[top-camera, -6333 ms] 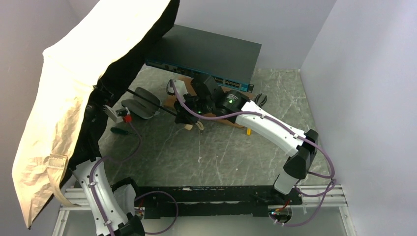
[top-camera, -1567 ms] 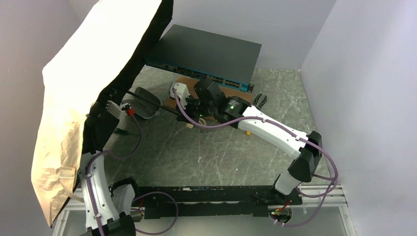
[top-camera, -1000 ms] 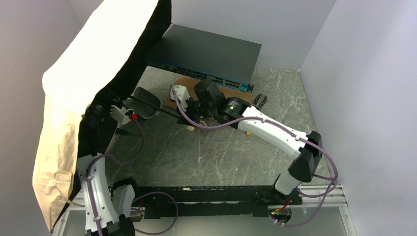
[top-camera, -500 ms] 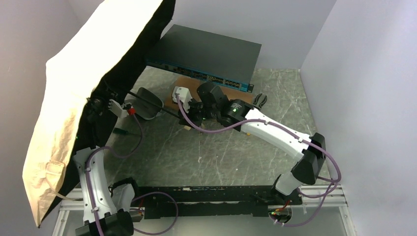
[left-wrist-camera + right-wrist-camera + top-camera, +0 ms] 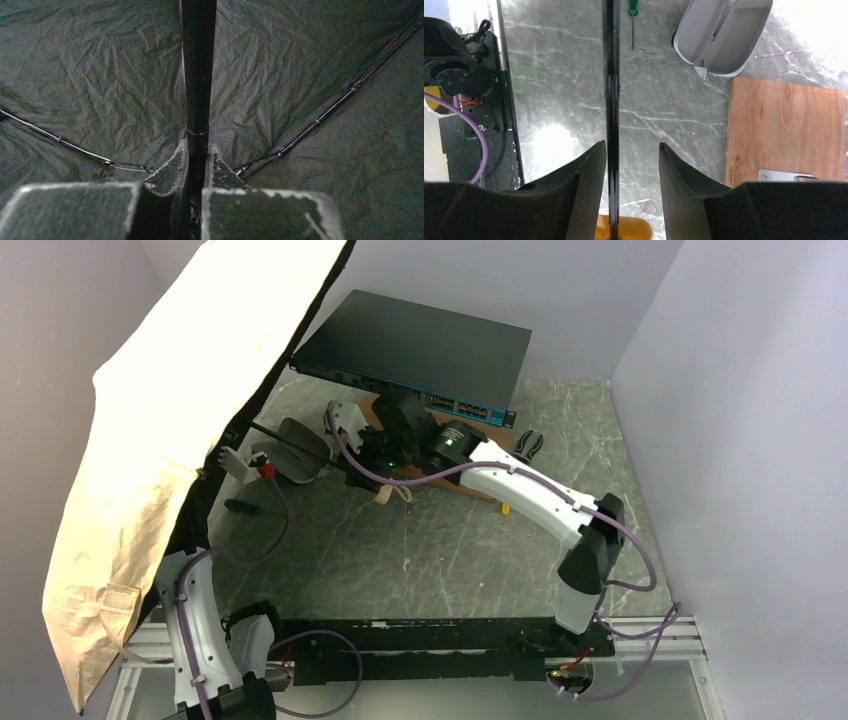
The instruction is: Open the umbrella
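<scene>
The umbrella's tan canopy (image 5: 170, 430) stands spread wide at the left, its black underside (image 5: 310, 60) facing the table. A thin black shaft (image 5: 310, 452) runs from it down to the yellow-orange handle (image 5: 390, 495) on the table. My left gripper (image 5: 198, 150) is shut on the shaft (image 5: 198, 90) close under the canopy; in the top view the canopy's edge mostly hides it. My right gripper (image 5: 631, 150) is open near the handle end. The shaft (image 5: 611, 75) passes between its fingers, close to the left one. The handle (image 5: 624, 231) shows just below.
A dark network switch (image 5: 420, 345) lies at the back. The grey capsule case (image 5: 721, 35) lies open beside a green screwdriver (image 5: 631, 20) and a wooden board (image 5: 784, 130). Walls close in the back and right. The canopy overhangs the table's left side.
My right gripper has let go of the shaft and slid left along it toward the canopy. The canopy has swung a little with the left arm, which closed tighter on the shaft.
</scene>
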